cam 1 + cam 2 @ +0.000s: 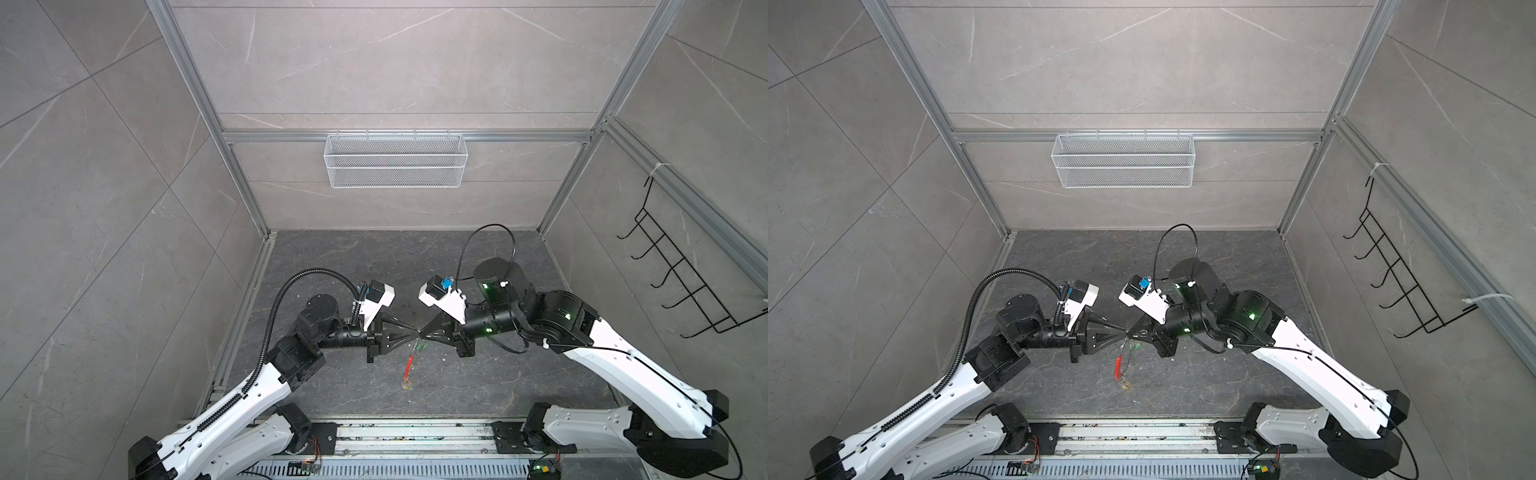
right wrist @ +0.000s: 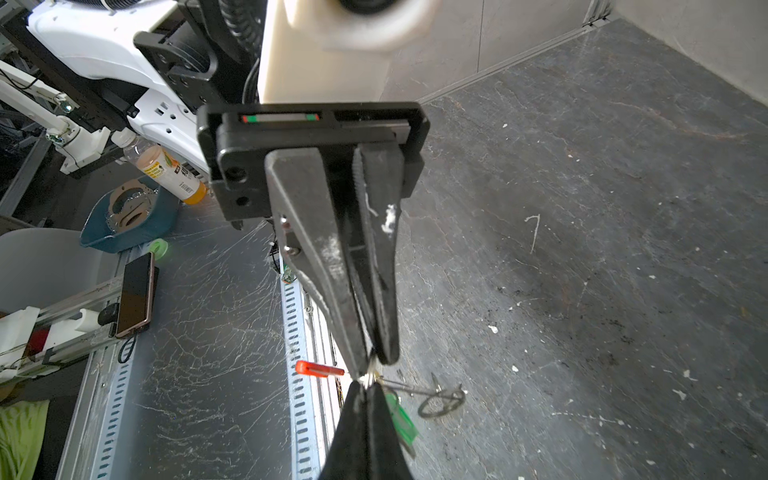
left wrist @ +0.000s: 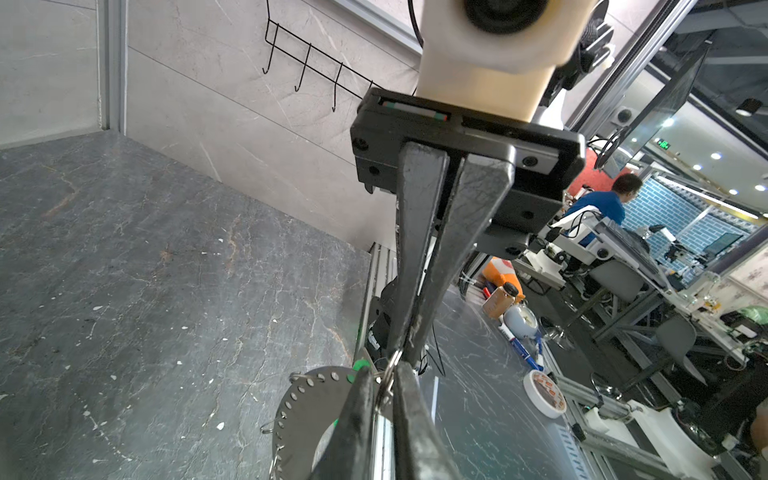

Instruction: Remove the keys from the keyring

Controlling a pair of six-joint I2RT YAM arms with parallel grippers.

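My left claw (image 1: pixel 416 331) and right claw (image 1: pixel 424 333) meet tip to tip above the counter (image 1: pixel 478 386), the right pinched onto, the left closing on, the thin, probably springy wire of the keyring (image 1: pixel 409 366); it hangs below them; 2 light, likely slick keys: green key (image 1: pixel 424 344) high, yellow key (image 1: pixel 406 385) low; I would grip their flat faces.

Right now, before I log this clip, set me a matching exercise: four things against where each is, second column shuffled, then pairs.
1. green tag
2. keyring
3. mesh basket
4. hook rack

A. on the right side wall
B. hung on the back wall
C. dangling by the meeting tips of the left gripper and right gripper
D. pinched by the right gripper, the left closing on it, red sleeve trailing toward the viewer

Pairs: 1-C, 2-D, 3-B, 4-A
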